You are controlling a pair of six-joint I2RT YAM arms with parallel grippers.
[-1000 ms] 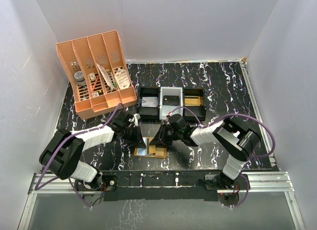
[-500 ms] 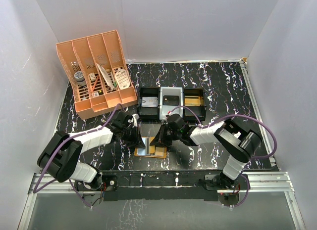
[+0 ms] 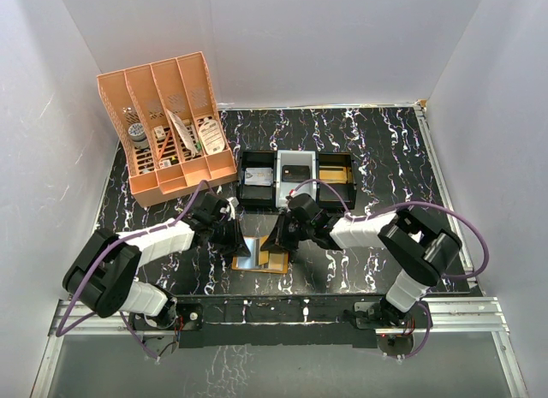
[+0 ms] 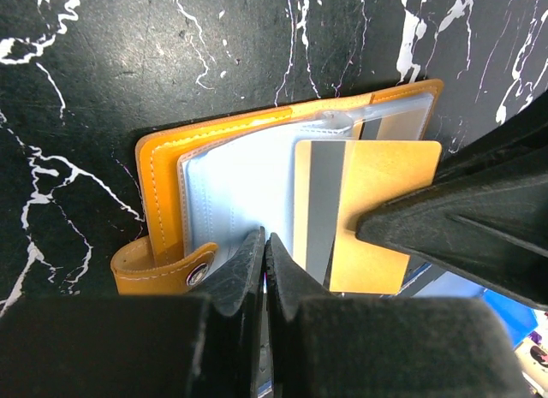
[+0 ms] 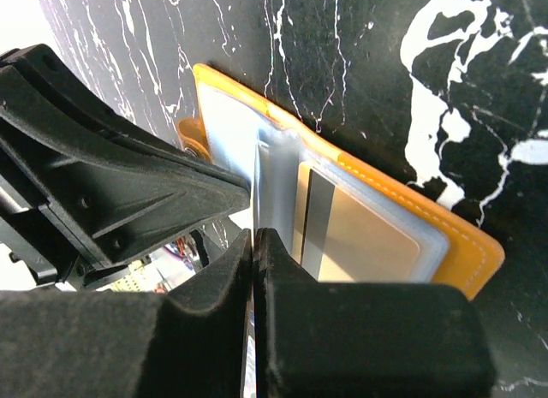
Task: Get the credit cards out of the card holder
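The orange card holder [image 3: 276, 263] lies open on the black marbled table near the front, also in the left wrist view [image 4: 163, 184] and the right wrist view [image 5: 402, 193]. Its pale blue sleeves [image 4: 240, 184] hold a gold card with a grey stripe [image 4: 377, 210], which also shows in the right wrist view [image 5: 360, 235]. My left gripper [image 4: 265, 240] is shut on a thin pale sheet at the wallet's middle; I cannot tell whether it is a card or a sleeve. My right gripper [image 5: 255, 234] is shut on another upright gold card with a grey stripe. The two grippers [image 3: 243, 243] [image 3: 276, 241] face each other over the wallet.
A large orange slotted organizer [image 3: 167, 128] stands at the back left. A black three-part tray [image 3: 242, 190] sits just behind the wallet, holding a small black box [image 3: 296, 172], a gold block [image 3: 336, 170] and a grey item [image 3: 257, 177]. White walls enclose the table.
The left gripper stays shut and the right one has closed at the wallet's middle; the right arm has shifted very slightly.
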